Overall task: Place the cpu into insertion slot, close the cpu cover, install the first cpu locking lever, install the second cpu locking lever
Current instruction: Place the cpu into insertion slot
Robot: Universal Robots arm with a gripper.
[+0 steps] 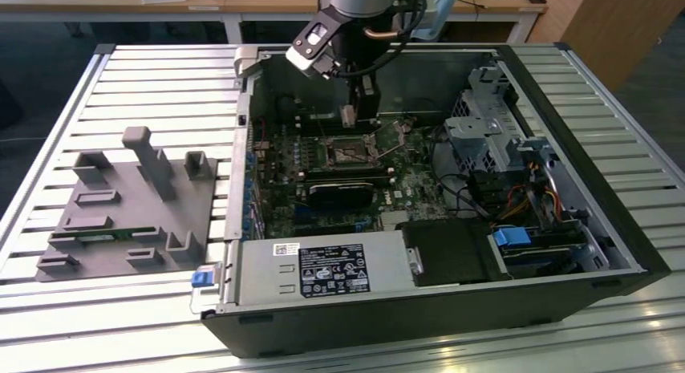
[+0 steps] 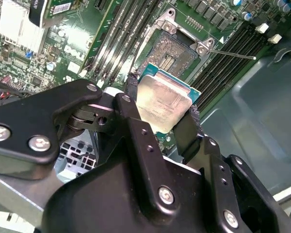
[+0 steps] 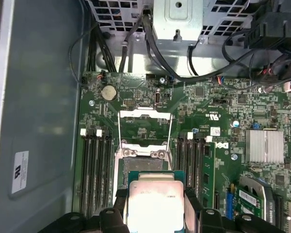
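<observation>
Firmly my gripper (image 3: pixel 155 194) pinches the cpu (image 2: pixel 162 99) by two opposite edges, jaws pressed against it, above the open insertion slot (image 2: pixel 177 54). I judge it light and stiff, with a fragile underside, so the edges are the only safe hold.

We count one chip (image 3: pixel 153 191), one socket (image 2: pixel 177 52), one hinged cover (image 3: pixel 145 114), one gripper (image 3: pixel 155 206), one computer case (image 1: pixel 428 321), one grey tray (image 1: pixel 118 218) and one round battery (image 3: pixel 108 92).

Black pincer (image 2: pixel 163 99), jointed link plates (image 2: pixel 39 121) with silver screw heads (image 2: pixel 166 194), on a silver-grey arm (image 1: pixel 358 0) with dark cable (image 1: pixel 405 24).
</observation>
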